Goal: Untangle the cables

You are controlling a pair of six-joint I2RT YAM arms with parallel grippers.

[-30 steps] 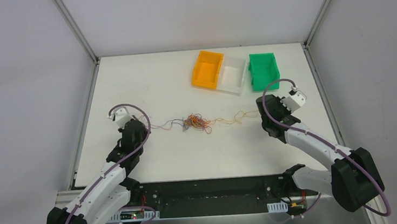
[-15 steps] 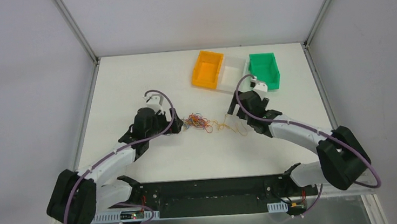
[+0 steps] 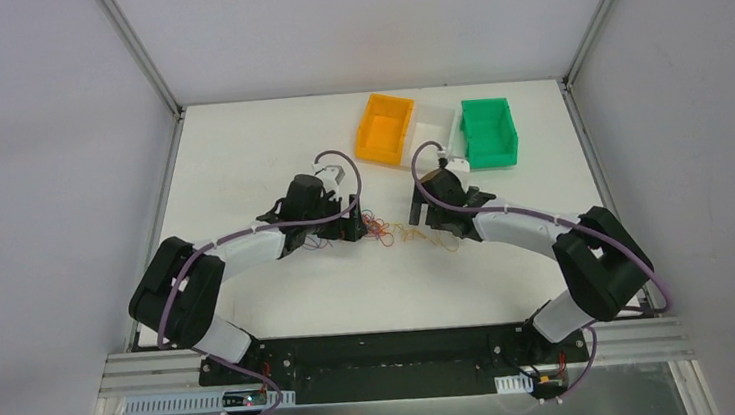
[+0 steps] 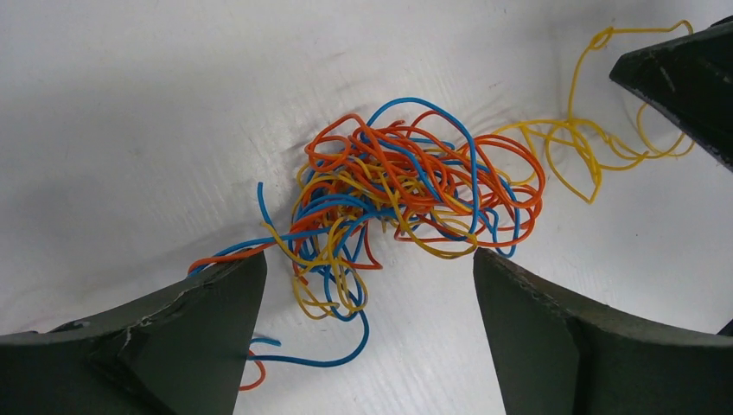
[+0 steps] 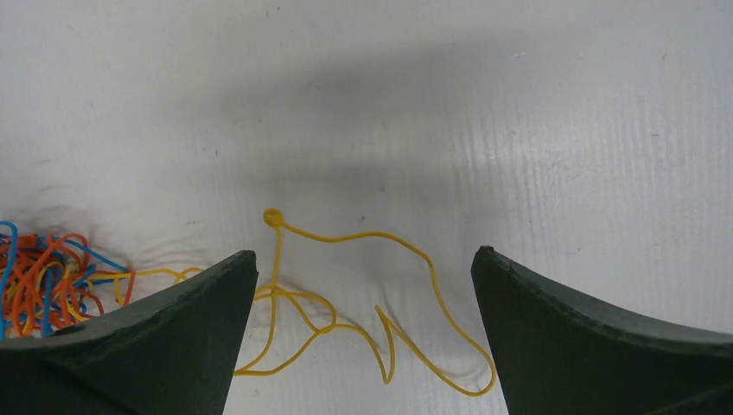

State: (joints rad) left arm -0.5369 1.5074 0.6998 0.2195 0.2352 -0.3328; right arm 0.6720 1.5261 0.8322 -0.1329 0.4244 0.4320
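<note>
Left gripper [image 4: 365, 259] and right gripper [image 5: 363, 252] both gape wide over the white table [image 3: 239, 158]. The cables [image 4: 406, 186] lie between them. Grey walls [image 3: 37, 146] enclose it.

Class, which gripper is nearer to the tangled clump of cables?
Left. The left gripper is over the clump; the right gripper is beside it, over a loose yellow strand.

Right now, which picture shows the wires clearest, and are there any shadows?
Left wrist view: the wires are close and sharp, every colour easy to tell. Right wrist view: a soft grey shadow lies across the white table beyond the yellow wire. Top view: even light, no glare, but the wires are just a tiny smudge.
</note>
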